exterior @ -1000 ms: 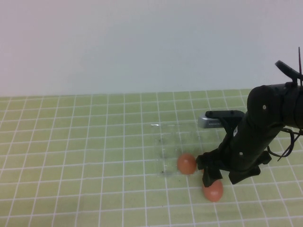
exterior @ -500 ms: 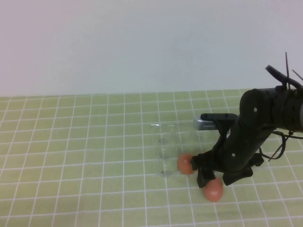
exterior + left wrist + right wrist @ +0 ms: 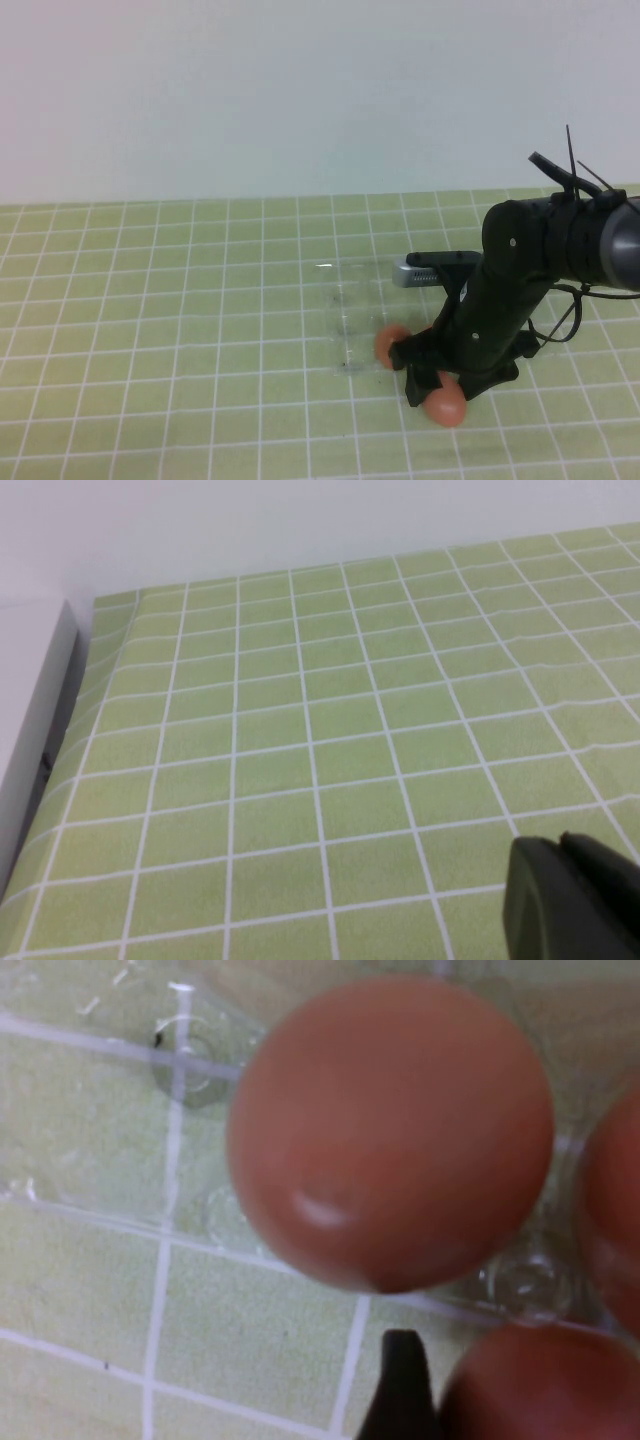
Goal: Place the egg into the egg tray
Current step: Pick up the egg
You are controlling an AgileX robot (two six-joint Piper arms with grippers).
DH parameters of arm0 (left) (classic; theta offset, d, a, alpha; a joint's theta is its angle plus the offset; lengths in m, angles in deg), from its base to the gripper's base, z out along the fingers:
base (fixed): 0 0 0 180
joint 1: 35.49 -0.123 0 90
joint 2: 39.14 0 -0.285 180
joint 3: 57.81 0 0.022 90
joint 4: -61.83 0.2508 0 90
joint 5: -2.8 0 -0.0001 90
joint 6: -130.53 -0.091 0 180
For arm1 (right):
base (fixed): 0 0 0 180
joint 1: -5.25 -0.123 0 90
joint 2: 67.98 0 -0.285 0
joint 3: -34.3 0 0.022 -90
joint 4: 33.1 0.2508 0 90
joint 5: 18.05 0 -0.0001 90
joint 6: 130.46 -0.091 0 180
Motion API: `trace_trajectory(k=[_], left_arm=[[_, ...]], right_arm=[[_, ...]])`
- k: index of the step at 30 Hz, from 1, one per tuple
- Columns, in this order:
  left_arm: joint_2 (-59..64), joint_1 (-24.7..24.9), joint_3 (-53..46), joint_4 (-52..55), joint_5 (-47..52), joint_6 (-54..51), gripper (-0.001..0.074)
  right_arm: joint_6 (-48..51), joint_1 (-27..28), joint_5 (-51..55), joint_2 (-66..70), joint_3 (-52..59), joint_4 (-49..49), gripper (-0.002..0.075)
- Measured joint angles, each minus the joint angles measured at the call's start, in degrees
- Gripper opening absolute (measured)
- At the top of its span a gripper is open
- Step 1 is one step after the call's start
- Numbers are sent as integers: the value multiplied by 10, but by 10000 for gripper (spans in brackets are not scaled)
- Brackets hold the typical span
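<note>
My right gripper (image 3: 428,392) is low at the near right corner of the clear egg tray (image 3: 345,310), wide open over an orange-brown egg (image 3: 445,406). In the right wrist view this egg (image 3: 540,1390) sits against one dark finger (image 3: 400,1390); the other finger is hidden. A second egg (image 3: 388,343) sits in a near cup of the tray, large in the right wrist view (image 3: 390,1130) over the moulded cups (image 3: 190,1060). A third egg (image 3: 615,1210) shows at that view's edge. My left gripper (image 3: 570,900) is shut and empty over bare mat, out of the high view.
A green mat with a white grid (image 3: 150,300) covers the table up to a plain white wall. A small grey block (image 3: 412,275) is mounted on the right arm. A white edge (image 3: 30,740) borders the mat in the left wrist view.
My right arm has swung left towards the tray, its fingers sliding left and a little nearer. The egg under them has shifted only slightly left. The egg in the tray has not moved.
</note>
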Motion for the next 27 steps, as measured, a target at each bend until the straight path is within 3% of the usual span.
trace_trajectory(k=[27], left_arm=[[0,0,0,0,0,0,-2]], right_arm=[[55,-16,5,0,-13,-10,512]])
